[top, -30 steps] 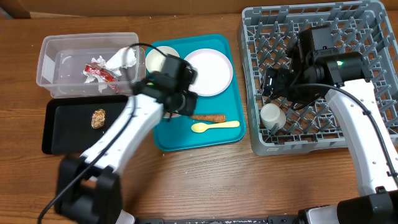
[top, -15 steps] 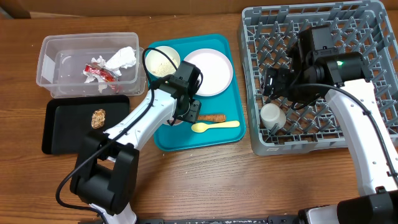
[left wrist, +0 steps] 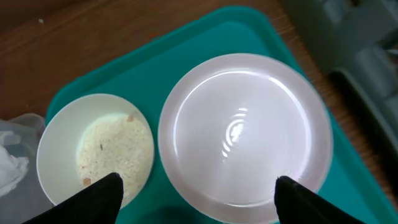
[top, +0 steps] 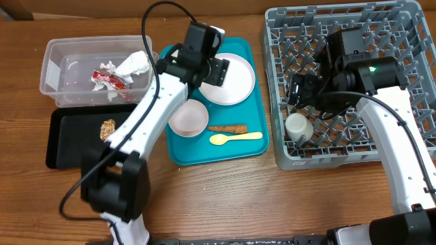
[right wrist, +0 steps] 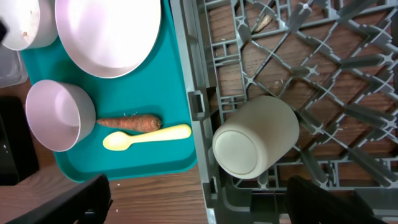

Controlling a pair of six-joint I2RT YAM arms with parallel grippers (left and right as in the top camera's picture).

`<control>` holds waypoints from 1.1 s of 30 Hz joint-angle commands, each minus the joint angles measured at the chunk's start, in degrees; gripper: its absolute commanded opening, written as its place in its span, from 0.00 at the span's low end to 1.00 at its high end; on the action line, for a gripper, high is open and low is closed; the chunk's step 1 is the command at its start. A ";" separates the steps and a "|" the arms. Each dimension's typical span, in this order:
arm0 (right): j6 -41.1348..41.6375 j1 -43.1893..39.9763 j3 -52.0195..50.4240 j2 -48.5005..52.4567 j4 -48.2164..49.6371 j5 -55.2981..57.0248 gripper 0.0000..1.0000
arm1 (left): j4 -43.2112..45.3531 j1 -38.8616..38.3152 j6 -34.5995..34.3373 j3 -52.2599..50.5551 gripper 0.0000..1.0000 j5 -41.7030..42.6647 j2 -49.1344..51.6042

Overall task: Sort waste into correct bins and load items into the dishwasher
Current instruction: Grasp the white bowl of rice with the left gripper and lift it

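The left arm has swung away from the near part of the teal tray [top: 253, 146] to its far end. Its left hand [top: 219, 70], pinched shut a moment ago, now spreads wide and empty, one fingertip [left wrist: 93, 199] over the rice bowl [left wrist: 93, 152] and the other beside the plate [left wrist: 245, 137]. The move has uncovered a small empty bowl [top: 189, 118], upright at the tray's near left. The right arm has not shifted: the right hand [top: 300, 92] hangs over the left side of the grey dish rack [top: 402, 41], fingers wide and holding nothing. The rack fills the right of the tabletop [top: 225, 197], with the teal tray just beside it. Left of the tray the clear tub [top: 54, 75] sits farther back and the shallow black tray [top: 71, 146] nearer. The pinkish-white plate lies at the tray's far right and the rice bowl at its far left, almost touching. A white cup [right wrist: 255, 143] sits upside down in the rack's near left corner. On the tray, the carrot stick [top: 228, 128] lies just behind the pale yellow spoon [top: 235, 137]. The tub holds white crumpled paper [top: 133, 64] and a red-and-white wrapper [top: 107, 78]. A brown lump [top: 107, 128] rests in the black tray.
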 commanded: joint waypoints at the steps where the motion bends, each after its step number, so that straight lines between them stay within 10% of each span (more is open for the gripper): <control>1: -0.24 0.07 0.66 -0.68 0.28 0.39 0.92 | 1.49 2.19 -0.48 0.52 0.75 -1.64 6.10; 10: -0.22 0.07 0.66 -0.66 0.31 1.09 0.93 | 4.50 2.97 -3.21 0.52 0.64 -6.19 11.87; 25: -0.22 0.07 0.66 -0.66 0.46 1.73 0.96 | 6.69 3.23 -4.76 0.52 0.04 -6.80 14.56; 33: -0.22 0.07 0.66 -0.66 0.63 1.70 0.96 | 0.98 3.26 -4.70 7.02 0.04 -7.23 14.53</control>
